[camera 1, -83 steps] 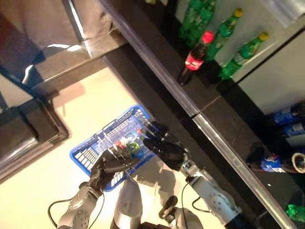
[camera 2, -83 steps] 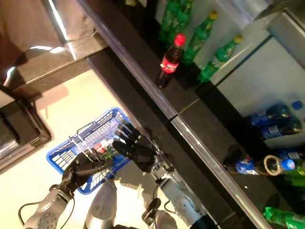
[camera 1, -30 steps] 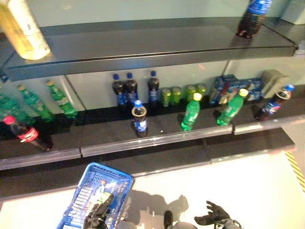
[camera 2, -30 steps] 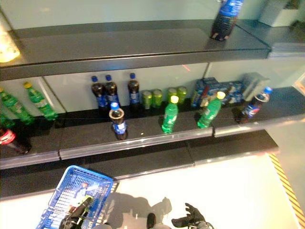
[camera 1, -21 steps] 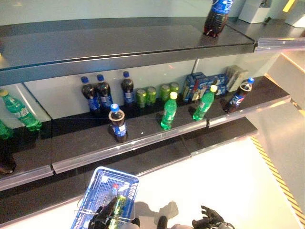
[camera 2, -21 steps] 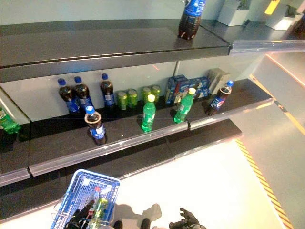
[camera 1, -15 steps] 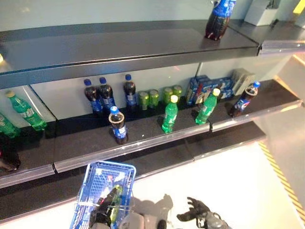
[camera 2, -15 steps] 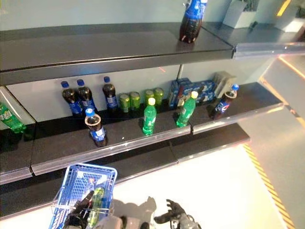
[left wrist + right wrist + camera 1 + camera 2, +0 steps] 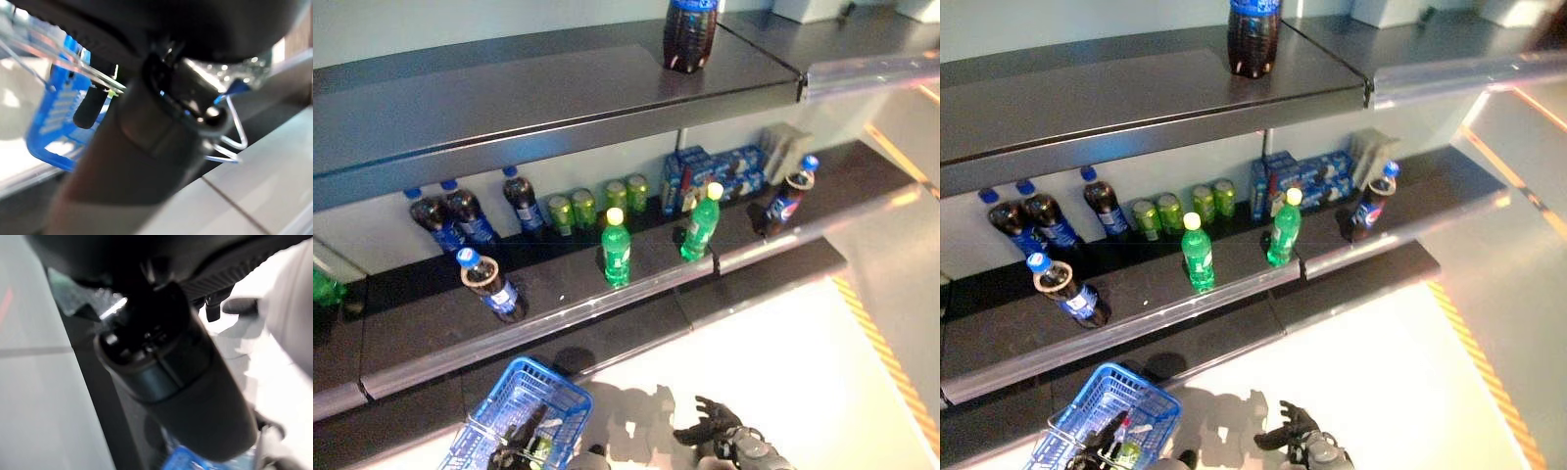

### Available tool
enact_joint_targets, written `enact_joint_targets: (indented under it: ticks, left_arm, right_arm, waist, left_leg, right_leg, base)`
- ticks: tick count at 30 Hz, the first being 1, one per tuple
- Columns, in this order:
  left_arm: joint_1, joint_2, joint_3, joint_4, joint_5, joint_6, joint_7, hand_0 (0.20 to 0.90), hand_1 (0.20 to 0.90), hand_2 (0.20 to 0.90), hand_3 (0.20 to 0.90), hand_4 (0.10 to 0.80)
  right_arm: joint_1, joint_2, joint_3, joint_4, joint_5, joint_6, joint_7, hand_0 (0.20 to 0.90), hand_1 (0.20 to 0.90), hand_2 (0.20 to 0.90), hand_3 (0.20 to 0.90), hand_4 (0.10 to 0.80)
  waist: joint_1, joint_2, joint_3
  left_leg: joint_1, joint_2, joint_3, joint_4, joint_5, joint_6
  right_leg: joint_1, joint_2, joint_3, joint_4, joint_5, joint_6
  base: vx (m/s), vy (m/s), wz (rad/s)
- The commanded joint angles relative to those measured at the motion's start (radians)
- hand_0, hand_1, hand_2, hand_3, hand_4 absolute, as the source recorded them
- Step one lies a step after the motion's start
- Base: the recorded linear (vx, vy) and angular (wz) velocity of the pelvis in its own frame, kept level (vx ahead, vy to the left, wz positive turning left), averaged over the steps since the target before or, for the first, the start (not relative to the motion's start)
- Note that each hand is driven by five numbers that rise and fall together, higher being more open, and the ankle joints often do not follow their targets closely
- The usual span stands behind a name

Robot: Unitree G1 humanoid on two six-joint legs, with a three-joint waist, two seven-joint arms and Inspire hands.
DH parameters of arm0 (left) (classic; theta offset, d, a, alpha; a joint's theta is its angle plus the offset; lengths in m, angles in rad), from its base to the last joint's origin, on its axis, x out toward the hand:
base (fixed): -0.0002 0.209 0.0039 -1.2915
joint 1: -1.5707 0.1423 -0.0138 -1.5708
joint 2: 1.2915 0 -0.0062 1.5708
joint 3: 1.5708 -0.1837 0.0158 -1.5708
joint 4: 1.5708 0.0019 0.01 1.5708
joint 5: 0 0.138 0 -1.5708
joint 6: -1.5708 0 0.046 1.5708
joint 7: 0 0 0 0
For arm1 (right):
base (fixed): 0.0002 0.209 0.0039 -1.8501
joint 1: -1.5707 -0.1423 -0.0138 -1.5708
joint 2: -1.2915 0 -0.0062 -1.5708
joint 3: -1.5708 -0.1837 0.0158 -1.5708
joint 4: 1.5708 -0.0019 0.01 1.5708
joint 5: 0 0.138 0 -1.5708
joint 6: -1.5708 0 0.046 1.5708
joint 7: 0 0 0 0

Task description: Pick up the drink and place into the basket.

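A blue wire-handled basket [image 9: 553,377] hangs low on the left, over the pale floor in front of the shelves. My left hand [image 9: 517,439] is shut on its metal handles [image 9: 98,74], seen close up past the thumb [image 9: 161,127] in the left wrist view. Inside the basket lies a green drink bottle [image 9: 1126,452] among a few small items, partly hidden by the hand. My right hand [image 9: 710,428] is low in the middle, to the right of the basket and apart from it. It is open with fingers spread and holds nothing.
Dark shelves [image 9: 636,284] run across in front. The middle shelf bears two green bottles [image 9: 616,247], dark cola bottles [image 9: 491,286], green cans [image 9: 582,208] and blue boxes [image 9: 715,171]. One cola bottle [image 9: 690,29] stands on the top shelf. Yellow-black tape [image 9: 886,362] marks the floor at right.
The camera has swung from looking down at the basket to facing the shelves. My right hand, earlier at the basket, is now clear of it and open. My left hand still holds the basket.
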Motion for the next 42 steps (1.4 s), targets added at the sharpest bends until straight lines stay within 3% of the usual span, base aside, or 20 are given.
enact_joint_targets:
  ticks: [1,6,10,12,14,19,22,23,24,25,27,28,30,31,33,34,35,37,39,42]
  left_arm:
    - [-0.010,0.022,-0.064,-0.123,0.099,-0.043,-0.055,0.300,0.300,0.300,0.200,0.100]
    - [0.014,0.000,-0.084,-0.087,0.075,-0.060,-0.070,0.300,0.300,0.300,0.200,0.100]
    - [0.021,-0.003,-0.056,-0.060,0.087,-0.077,-0.069,0.300,0.300,0.300,0.200,0.100]
    - [0.015,0.002,-0.047,-0.053,0.105,-0.071,-0.081,0.300,0.300,0.300,0.200,0.100]
    - [-0.008,0.012,-0.068,-0.049,0.135,-0.062,-0.096,0.300,0.300,0.300,0.200,0.100]
    - [-0.025,0.025,-0.097,-0.051,0.146,-0.053,-0.084,0.300,0.300,0.300,0.200,0.100]
    - [-0.015,0.030,-0.104,-0.054,0.154,-0.048,-0.082,0.300,0.300,0.300,0.200,0.100]
    - [-0.012,0.034,-0.107,-0.050,0.171,-0.041,-0.069,0.300,0.300,0.300,0.200,0.100]
    - [-0.016,0.046,-0.120,-0.033,0.172,-0.028,-0.043,0.300,0.300,0.300,0.200,0.100]
    - [-0.018,0.050,-0.122,-0.031,0.169,-0.026,-0.035,0.300,0.300,0.300,0.200,0.100]
    - [-0.024,0.055,-0.115,-0.022,0.154,-0.031,-0.024,0.300,0.300,0.300,0.200,0.100]
    - [-0.024,0.055,-0.115,-0.022,0.154,-0.031,-0.024,0.300,0.300,0.300,0.200,0.100]
    - [-0.034,0.059,-0.100,-0.008,0.139,-0.032,-0.034,0.300,0.300,0.300,0.200,0.100]
    - [-0.035,0.079,-0.094,0.004,0.114,-0.029,-0.053,0.300,0.300,0.300,0.200,0.100]
    - [-0.017,0.086,-0.074,-0.013,0.106,-0.025,-0.036,0.300,0.300,0.300,0.200,0.100]
    - [-0.015,0.086,-0.073,-0.014,0.106,-0.025,-0.034,0.300,0.300,0.300,0.200,0.100]
    - [0.003,0.080,-0.055,-0.030,0.116,-0.029,-0.021,0.300,0.300,0.300,0.200,0.100]
    - [0.019,0.072,-0.055,-0.046,0.107,-0.042,-0.009,0.300,0.300,0.300,0.200,0.100]
    - [0.025,0.060,-0.061,-0.076,0.071,-0.044,-0.012,0.300,0.300,0.300,0.200,0.100]
    - [0.028,0.037,-0.078,-0.104,0.109,-0.038,-0.022,0.300,0.300,0.300,0.200,0.100]
  right_arm:
    - [0.009,-0.022,-0.041,-0.087,0.064,-0.049,-0.035,0.900,0.900,0.900,0.900,0.800]
    - [-0.005,-0.053,-0.086,0.002,0.058,-0.081,-0.002,0.900,0.900,0.900,0.900,0.800]
    - [-0.010,-0.037,-0.115,0.051,0.063,-0.097,0.006,0.900,0.900,0.900,0.900,0.800]
    - [0.000,-0.026,-0.117,0.043,0.090,-0.089,-0.019,0.900,0.900,0.900,0.900,0.800]
    - [0.013,-0.012,-0.109,0.029,0.123,-0.091,-0.056,0.900,0.900,0.900,0.900,0.800]
    - [0.013,-0.001,-0.082,-0.032,0.148,-0.098,-0.089,0.900,0.900,0.900,0.900,0.800]
    - [0.014,-0.002,-0.079,-0.080,0.151,-0.102,-0.095,0.900,0.900,0.900,0.900,0.800]
    - [0.020,-0.003,-0.078,-0.118,0.150,-0.101,-0.105,0.900,0.900,0.900,0.900,0.800]
    - [0.044,-0.003,-0.074,-0.184,0.142,-0.083,-0.116,0.900,0.900,0.900,0.900,0.800]
    - [0.050,-0.003,-0.073,-0.194,0.136,-0.087,-0.114,0.900,0.900,0.900,0.900,0.800]
    - [0.055,0.000,-0.070,-0.202,0.112,-0.112,-0.093,0.900,0.900,0.900,0.900,0.800]
    - [0.055,0.000,-0.070,-0.202,0.112,-0.112,-0.093,0.900,0.900,0.900,0.900,0.800]
    - [0.058,0.006,-0.074,-0.210,0.075,-0.125,-0.073,0.900,0.900,0.900,0.900,0.800]
    - [0.051,0.008,-0.064,-0.194,0.057,-0.140,-0.070,0.900,0.900,0.900,0.900,0.800]
    - [0.027,0.010,-0.051,-0.204,0.050,-0.116,-0.062,0.900,0.900,0.900,0.900,0.800]
    - [0.027,0.010,-0.050,-0.206,0.047,-0.114,-0.061,0.900,0.900,0.900,0.900,0.800]
    - [0.012,0.007,-0.034,-0.231,0.044,-0.085,-0.046,0.900,0.900,0.900,0.900,0.800]
    - [0.002,-0.002,-0.018,-0.268,0.033,-0.044,-0.026,0.900,0.900,0.900,0.900,0.800]
    - [0.003,-0.034,0.003,-0.326,0.011,-0.022,-0.007,0.900,0.900,0.900,0.900,0.800]
    - [0.036,-0.083,-0.003,-0.404,0.030,-0.001,0.006,0.900,0.900,0.900,0.900,0.800]
  waist:
    - [0.006,-0.046,0.006]
    - [-0.005,-0.065,0.002]
    - [-0.019,-0.059,-0.017]
    - [-0.032,-0.045,-0.035]
    - [-0.073,-0.017,-0.055]
    - [-0.084,-0.015,-0.038]
    - [-0.092,-0.013,-0.027]
    - [-0.111,-0.017,-0.021]
    - [-0.145,-0.018,-0.019]
    - [-0.150,-0.019,-0.020]
    - [-0.153,-0.013,-0.017]
    - [-0.153,-0.013,-0.017]
    - [-0.158,-0.002,-0.017]
    - [-0.151,0.003,-0.021]
    - [-0.129,0.002,-0.024]
    - [-0.128,0.002,-0.023]
    - [-0.109,-0.006,-0.032]
    - [-0.108,-0.013,-0.035]
    - [-0.115,-0.022,-0.029]
    - [-0.112,-0.042,-0.012]
  left_leg:
    - [-0.132,0.118,0.322,-0.019,0.203,0.029]
    - [-0.142,-0.009,0.391,0.184,0.070,0.071]
    - [-0.073,-0.072,0.474,0.304,-0.030,0.079]
    - [-0.011,-0.119,0.490,0.270,-0.050,0.078]
    - [0.130,-0.147,0.527,-0.001,-0.090,0.111]
    - [0.169,-0.175,0.438,-0.124,-0.075,0.139]
    - [0.161,-0.179,0.416,-0.149,-0.052,0.150]
    - [0.139,-0.185,0.409,-0.160,-0.014,0.163]
    - [0.117,-0.192,0.350,-0.155,0.000,0.178]
    - [0.109,-0.193,0.345,-0.153,0.003,0.180]
    - [0.101,-0.169,0.343,-0.151,0.017,0.175]
    - [0.101,-0.169,0.343,-0.151,0.017,0.175]
    - [0.090,-0.142,0.314,-0.145,0.026,0.167]
    - [0.102,-0.099,0.305,-0.133,0.018,0.146]
    - [0.128,-0.041,0.344,-0.129,0.021,0.115]
    - [0.131,-0.038,0.346,-0.130,0.021,0.113]
    - [0.141,0.012,0.391,-0.129,0.035,0.085]
    - [0.137,0.065,0.413,-0.113,0.056,0.059]
    - [0.106,0.126,0.426,-0.082,0.095,0.030]
    - [0.028,0.153,0.445,0.002,0.157,0.021]
  right_leg:
    - [0.008,-0.017,-0.166,0.070,-0.056,-0.040]
    - [0.017,-0.017,-0.223,0.026,-0.041,-0.062]
    - [0.037,0.016,-0.267,0.018,-0.056,-0.070]
    - [0.022,0.034,-0.316,0.025,-0.046,-0.072]
    - [-0.043,0.063,-0.356,0.071,-0.039,-0.060]
    - [-0.130,0.070,-0.363,0.112,0.007,-0.031]
    - [-0.154,0.075,-0.331,0.173,0.018,-0.018]
    - [-0.184,0.084,-0.285,0.226,0.025,-0.033]
    - [-0.219,0.106,-0.161,0.289,0.031,-0.026]
    - [-0.228,0.095,-0.151,0.300,0.039,-0.020]
    - [-0.211,0.016,-0.111,0.299,0.041,0.005]
    - [-0.211,0.016,-0.111,0.299,0.041,0.005]
    - [-0.184,-0.079,0.000,0.236,0.076,0.027]
    - [-0.165,-0.182,0.052,0.174,0.155,0.057]
    - [-0.123,-0.207,-0.010,0.112,0.131,0.074]
    - [-0.116,-0.207,-0.015,0.106,0.130,0.075]
    - [-0.072,-0.203,-0.075,0.059,0.100,0.084]
    - [-0.064,-0.163,-0.076,0.076,0.055,0.072]
    - [-0.062,-0.105,-0.059,0.090,0.013,0.032]
    - [-0.029,-0.060,-0.100,0.058,0.002,-0.009]
  base:
    - [-0.194,-0.459,1.34]
    - [-0.150,-0.208,1.29]
    - [-0.094,-0.198,0.62]
    - [-0.099,-0.110,1.37]
    - [-0.159,0.027,1.17]
    - [-0.167,-0.020,0.68]
    - [-0.149,-0.016,0.61]
    - [-0.338,-0.087,0.32]
    - [-0.327,-0.101,0.14]
    - [-0.226,-0.119,0.31]
    - [-0.123,-0.124,0.38]
    - [-0.083,-0.174,0.07]
    - [-0.070,-0.397,0.30]
    - [-0.035,-0.588,0.53]
    - [0.005,-0.510,-0.06]
    - [0.025,-0.510,-0.70]
    - [0.035,-0.490,-0.76]
    - [0.012,-0.479,-0.56]
    - [-0.039,-0.404,-0.17]
    - [-0.047,-0.366,-0.19]
